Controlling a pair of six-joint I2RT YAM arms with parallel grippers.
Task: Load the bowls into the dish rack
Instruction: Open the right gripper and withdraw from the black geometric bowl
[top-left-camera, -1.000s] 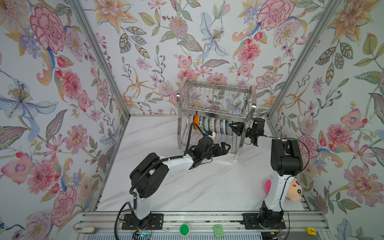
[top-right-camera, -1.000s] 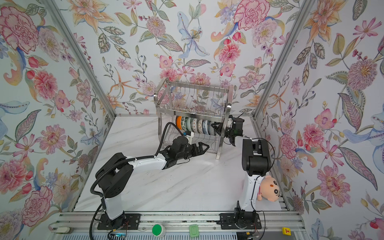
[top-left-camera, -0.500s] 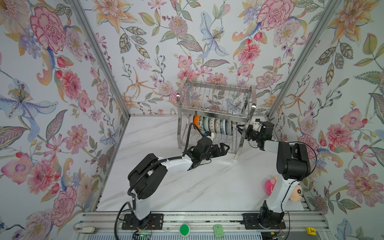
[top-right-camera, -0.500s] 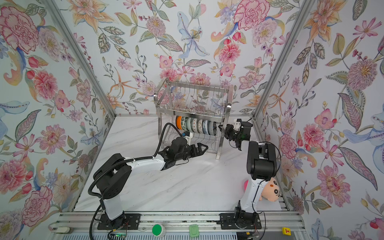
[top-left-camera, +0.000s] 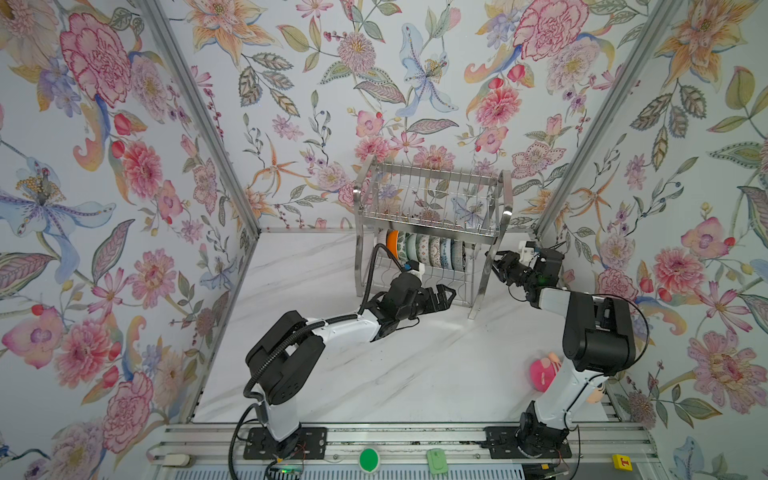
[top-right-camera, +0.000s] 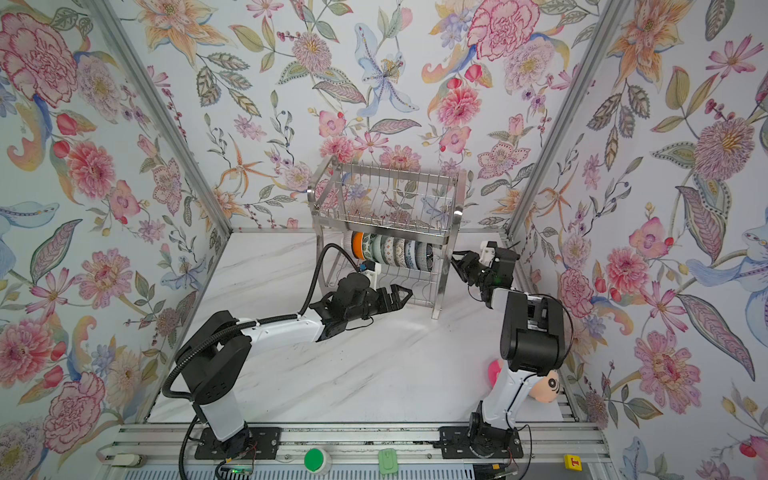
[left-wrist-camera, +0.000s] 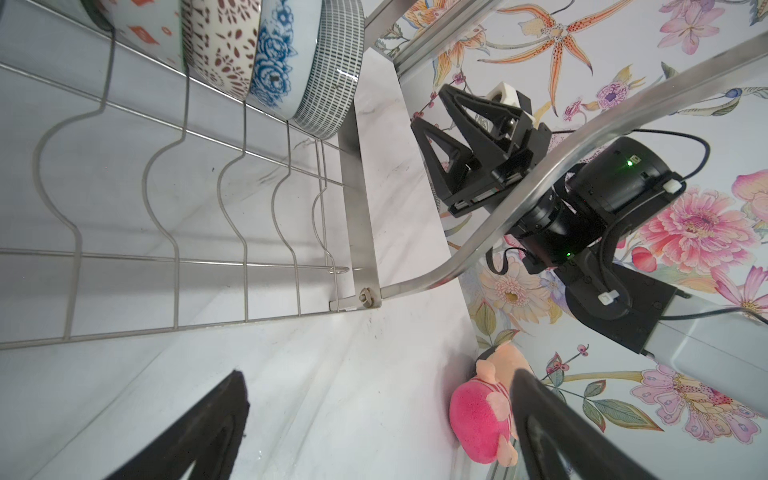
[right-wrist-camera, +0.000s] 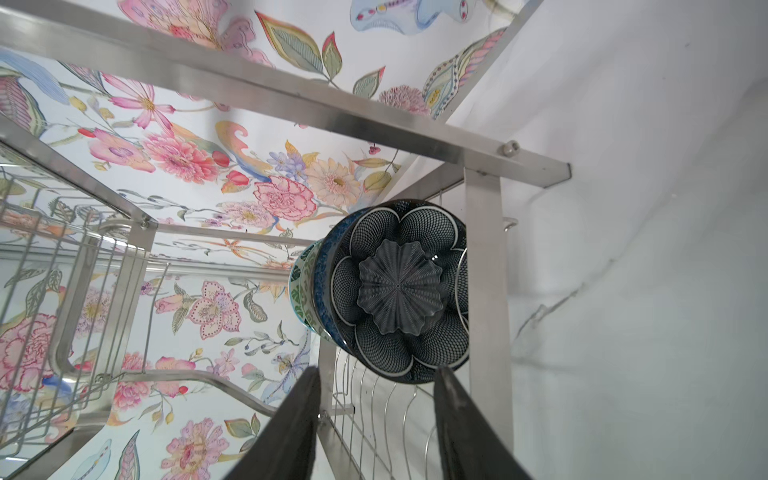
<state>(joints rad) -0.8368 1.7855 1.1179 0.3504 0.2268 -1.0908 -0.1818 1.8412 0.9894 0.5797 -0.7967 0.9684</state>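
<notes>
Right gripper (top-left-camera: 497, 266) gapes empty beside the dish rack (top-left-camera: 505, 195), whose lower shelf (top-left-camera: 419, 286) holds perhaps eight bowls (top-left-camera: 428, 251) on edge.

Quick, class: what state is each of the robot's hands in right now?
Left hand: open, holding nothing.
Right hand: open, holding nothing.
</notes>
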